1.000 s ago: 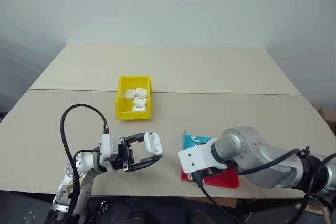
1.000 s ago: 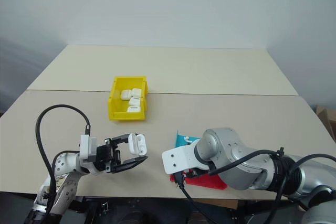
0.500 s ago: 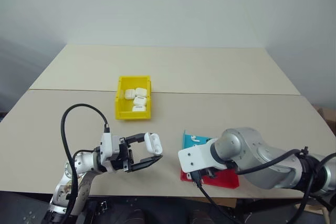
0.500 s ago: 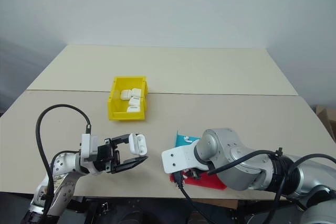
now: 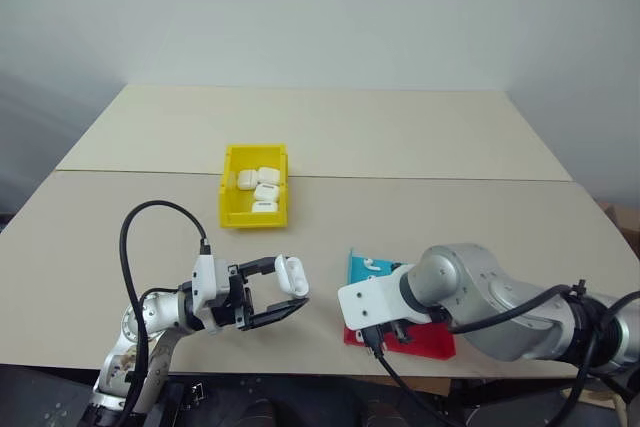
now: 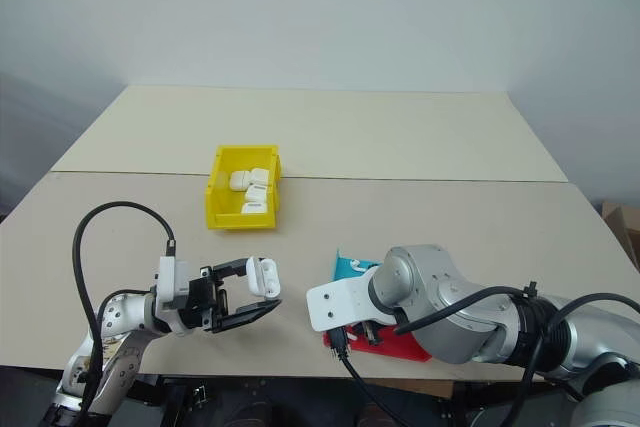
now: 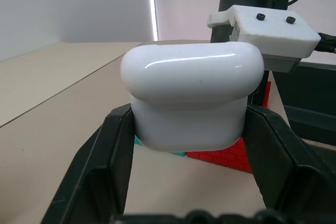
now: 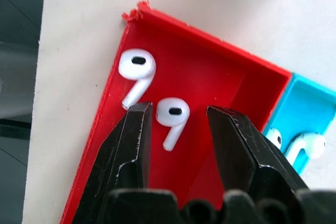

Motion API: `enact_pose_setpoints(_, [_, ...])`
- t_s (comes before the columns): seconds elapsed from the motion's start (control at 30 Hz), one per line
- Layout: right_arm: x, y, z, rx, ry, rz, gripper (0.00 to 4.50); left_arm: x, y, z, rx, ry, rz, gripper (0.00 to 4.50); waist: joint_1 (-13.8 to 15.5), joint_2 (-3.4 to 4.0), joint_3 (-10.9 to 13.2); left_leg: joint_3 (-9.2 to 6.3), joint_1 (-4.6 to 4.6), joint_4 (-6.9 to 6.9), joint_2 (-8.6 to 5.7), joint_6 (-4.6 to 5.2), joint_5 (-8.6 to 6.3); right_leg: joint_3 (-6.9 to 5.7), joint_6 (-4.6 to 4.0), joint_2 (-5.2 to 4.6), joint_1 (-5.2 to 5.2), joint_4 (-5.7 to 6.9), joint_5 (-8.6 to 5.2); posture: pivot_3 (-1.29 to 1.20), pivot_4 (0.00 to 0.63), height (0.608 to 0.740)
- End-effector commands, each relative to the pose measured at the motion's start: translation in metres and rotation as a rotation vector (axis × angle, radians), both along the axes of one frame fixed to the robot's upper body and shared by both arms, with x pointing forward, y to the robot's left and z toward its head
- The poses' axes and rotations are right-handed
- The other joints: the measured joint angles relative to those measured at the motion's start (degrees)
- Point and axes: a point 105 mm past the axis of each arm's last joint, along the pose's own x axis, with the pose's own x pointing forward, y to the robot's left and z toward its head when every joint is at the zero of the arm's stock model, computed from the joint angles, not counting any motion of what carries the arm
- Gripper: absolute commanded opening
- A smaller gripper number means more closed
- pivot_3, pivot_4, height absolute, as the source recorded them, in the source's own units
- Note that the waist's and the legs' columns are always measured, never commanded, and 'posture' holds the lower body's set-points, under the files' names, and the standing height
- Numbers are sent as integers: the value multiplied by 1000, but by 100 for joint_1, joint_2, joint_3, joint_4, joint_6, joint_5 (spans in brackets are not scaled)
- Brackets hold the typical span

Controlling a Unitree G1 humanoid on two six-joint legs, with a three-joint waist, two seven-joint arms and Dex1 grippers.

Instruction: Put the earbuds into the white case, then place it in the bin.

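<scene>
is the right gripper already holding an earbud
No. The right gripper has its jaws open around an earbud lying in the red tray, with gaps on both sides.

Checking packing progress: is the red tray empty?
No. Two earbuds lie loose in the red tray, one between the right gripper fingers.

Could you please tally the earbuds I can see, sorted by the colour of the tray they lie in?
Red tray: 2 earbuds
Blue tray: 2 earbuds in sight
Total: 4 earbuds
</scene>
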Motion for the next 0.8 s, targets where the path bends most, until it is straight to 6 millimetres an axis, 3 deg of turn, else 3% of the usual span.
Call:
enact_pose_setpoints(0.03, [-1,2,1,3,-20,19,2064,-3,-2,10,-7,-50,-9,2793,1,0,0,0,0,0,0,0,0,0,0,0,0,0,0,0,150,740])
enact_pose_setpoints(0.5, [2,-1,-2,-12,-33,16,2064,-3,-4,9,-8,-50,2,2793,0,0,0,0,-7,0,0,0,0,0,0,0,-7,0,0,0,150,740])
enact_pose_setpoints(0.6, [2,-1,-2,-10,-29,17,1192,-3,-4,9,-6,-49,4,2793,-1,0,0,0,-7,0,0,0,0,0,0,0,-8,0,0,0,150,740])
enact_pose_setpoints(0.8, [2,-1,-3,-13,-30,21,1192,-2,-3,9,-6,-50,11,2793,-1,0,0,0,-7,0,0,0,0,0,0,0,-7,0,0,0,150,740])
